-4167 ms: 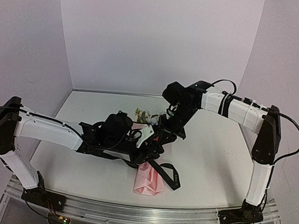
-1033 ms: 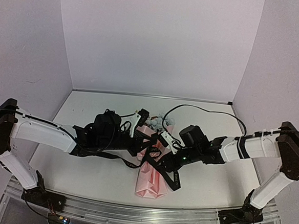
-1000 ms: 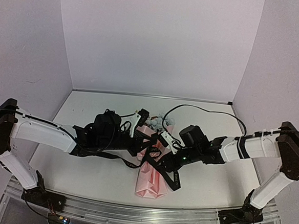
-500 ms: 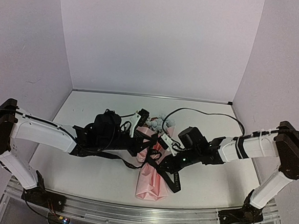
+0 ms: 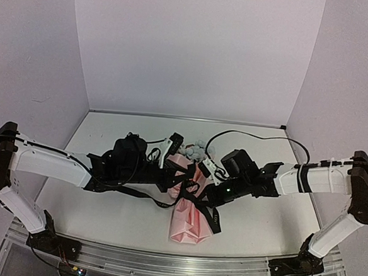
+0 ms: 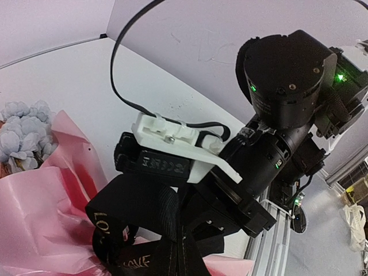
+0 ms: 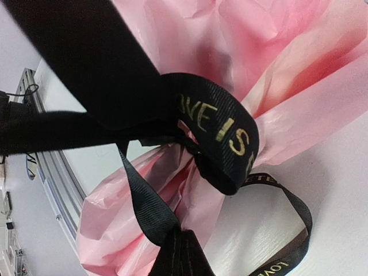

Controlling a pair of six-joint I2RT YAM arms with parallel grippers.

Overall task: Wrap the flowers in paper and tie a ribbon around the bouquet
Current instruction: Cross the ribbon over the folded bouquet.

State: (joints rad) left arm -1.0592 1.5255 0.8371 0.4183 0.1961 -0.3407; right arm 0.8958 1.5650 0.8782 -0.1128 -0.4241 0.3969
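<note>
The left gripper (image 5: 171, 174) is held closed on a strand of the ribbon (image 5: 209, 217) at the 9 o'clock side of the bouquet (image 5: 189, 201). This seems meant to anchor one end while the knot is worked. The bouquet is laid on the table (image 5: 103, 214) between the two grippers, so that its waist can be reached from both sides. The flowers (image 5: 194, 152) are pointed to 12 o'clock and the folded end of the paper (image 5: 187, 226) to 6 o'clock. The ribbon is wound round the pinched waist of the paper, where a loop is formed, and a loose tail is trailed toward 5 o'clock. The right gripper (image 5: 207, 189) is pressed shut at the 3 o'clock side, apparently clamped on the opposite strand, probably to draw the knot tight.
</note>
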